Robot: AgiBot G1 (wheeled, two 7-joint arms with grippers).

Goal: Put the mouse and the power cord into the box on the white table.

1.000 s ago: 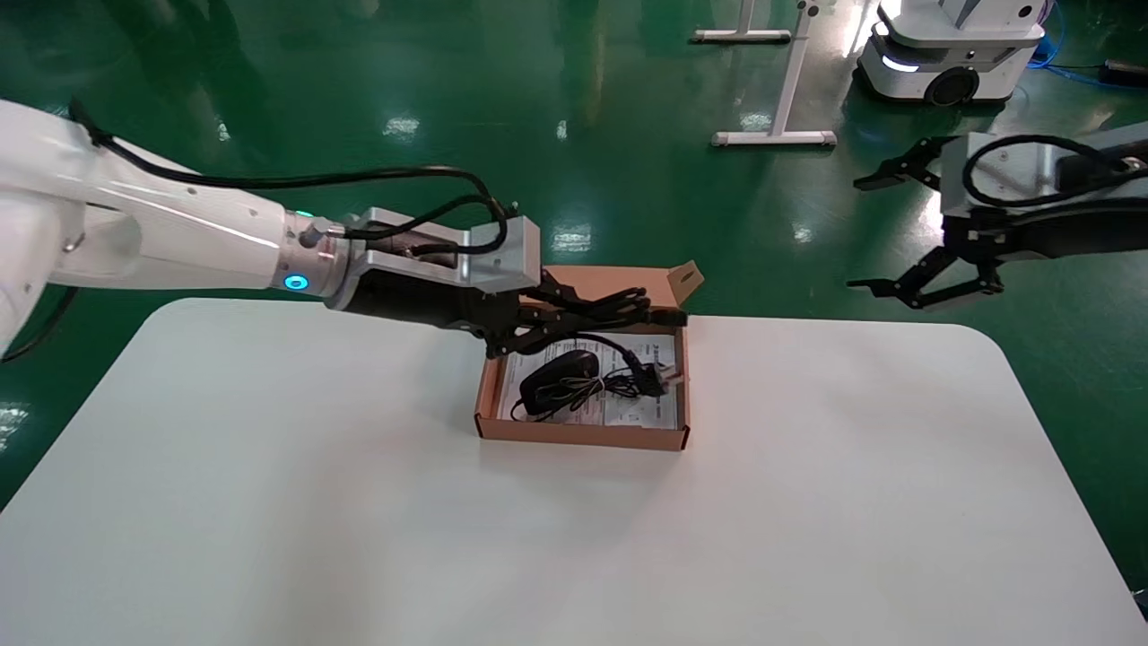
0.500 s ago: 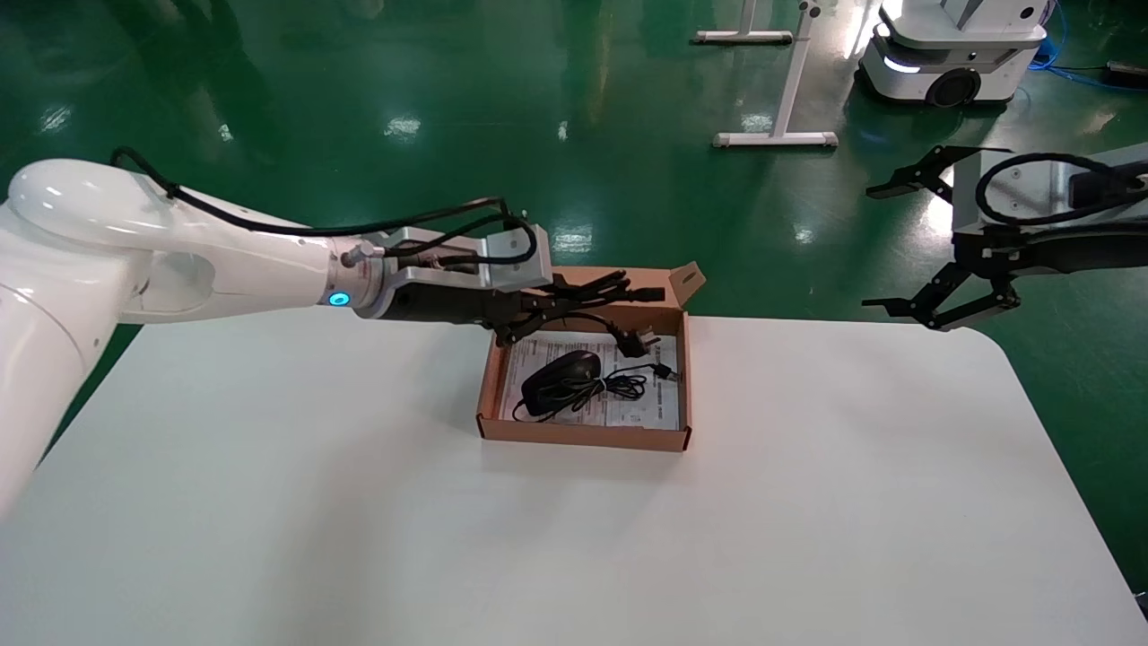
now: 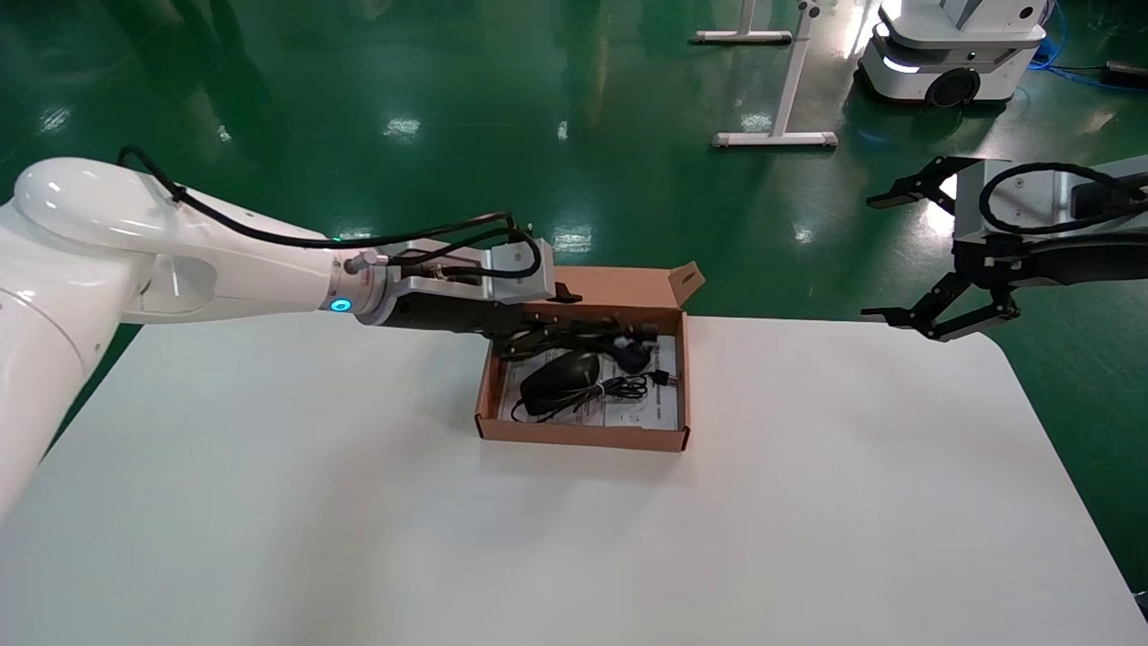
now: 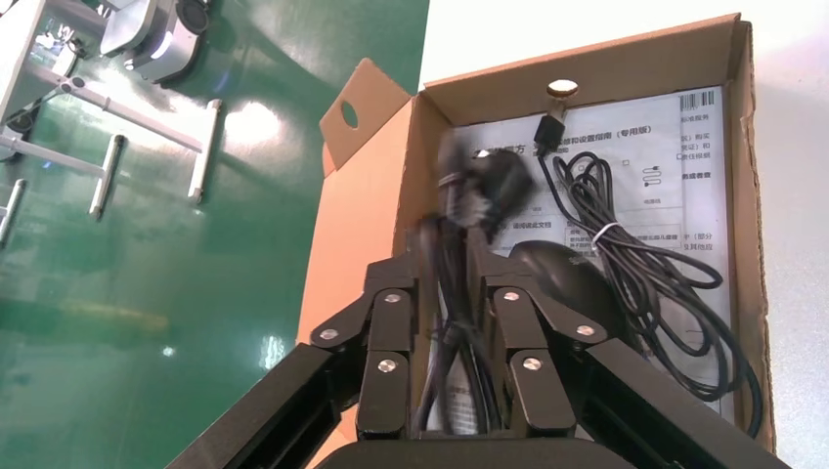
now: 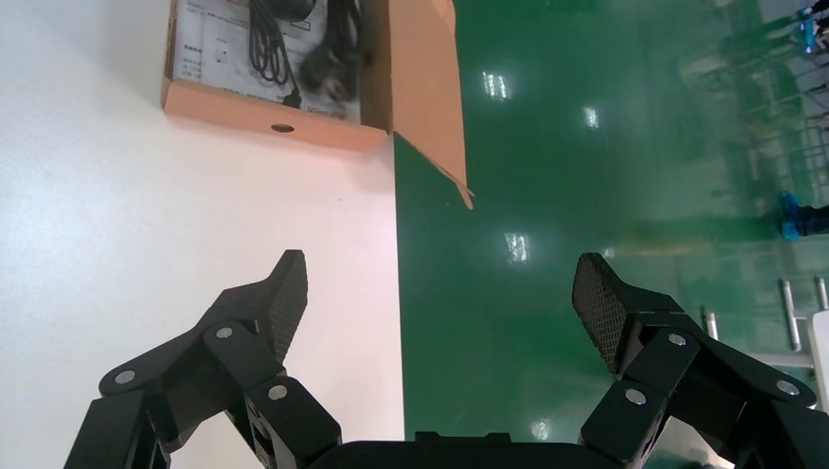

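White worktop (image 3: 359, 502) lies bare on the near side of the box (image 3: 583, 436), which sits toward the far edge with its flap (image 3: 628, 285) standing open behind it. Inside the box, toward its near wall, the mouse (image 3: 558, 370) rests on the printed sheet (image 4: 684, 147), its thin cable (image 3: 619, 388) bundled just beside it. That half of the task looks done.

Farther back in the box, along the far wall below the flap, the left gripper (image 3: 538, 330) reaches in low over the left wall. Its fingers (image 4: 386, 332) are starting to open on the cord (image 3: 592, 332); in the wrist view the strands run between them and the plug (image 4: 484, 181) hangs ahead, blurred, over the sheet. I cannot tell whether the plug touches the bottom.

The step in hand seems to be setting the cord down. To do it well, the coil should settle into the free strip between the mouse and the far wall, plug first, before the fingers let go. Loops draped over the flap or left wall would likely spill out. The stiff cable may spring when freed, so a low release and a straight lift should keep it clear of the mouse cable.

Well beyond the box's right wall, off the worktop's far right corner, the right gripper (image 3: 933, 247) hangs parked, fingers (image 5: 279, 293) spread wide and holding nothing.
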